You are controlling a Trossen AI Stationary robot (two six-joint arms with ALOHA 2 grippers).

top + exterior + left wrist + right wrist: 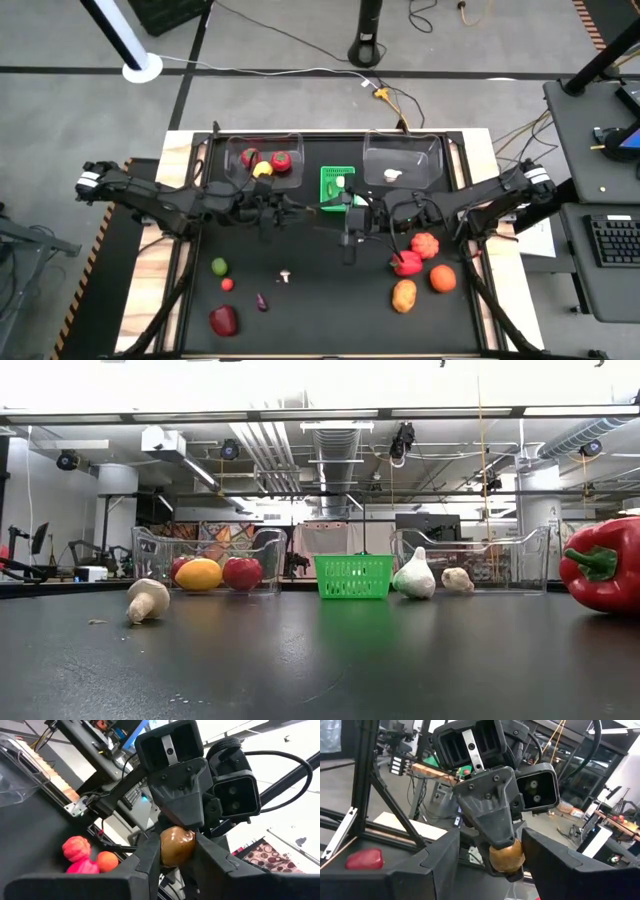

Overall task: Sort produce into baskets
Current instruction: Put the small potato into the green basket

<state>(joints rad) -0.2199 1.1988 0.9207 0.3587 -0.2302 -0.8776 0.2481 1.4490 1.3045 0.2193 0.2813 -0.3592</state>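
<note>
Produce split between bins and open bench [320, 330].

At far left of the row, a clear bin [236, 150] holding three pieces: a red one [249, 157], a yellow lemon [263, 169], a red tomato [282, 160]. In the middle, the small green basket [330, 187], contents not to be made out. At right, the second clear bin [425, 152], with a pale knobbly piece [393, 174] inside.

Loose on the bench's left part: a green lime [219, 266], a tiny red piece [227, 284], a dark red pepper [224, 320], a purple piece [262, 301], a mushroom [286, 275]. On the right part: a bright red pepper [407, 263], a potato [404, 295], a ribbed orange-red piece [425, 244], an orange [442, 277].

Above the bench's centre, just in front of the green basket, both arms tip to tip. Left pincer [176, 851] clamped on a round brown piece [506, 856]; right pincer [490, 845] open around that same piece, right finger against it, a gap visible only on the left side.

Shown only by the wrist views: the brown piece, lost among the arms from above. Shown only by the low view: a white garlic bulb [457, 579] just beside the green basket, not told apart from overhead. Neither pincer visible in the low view.
</note>
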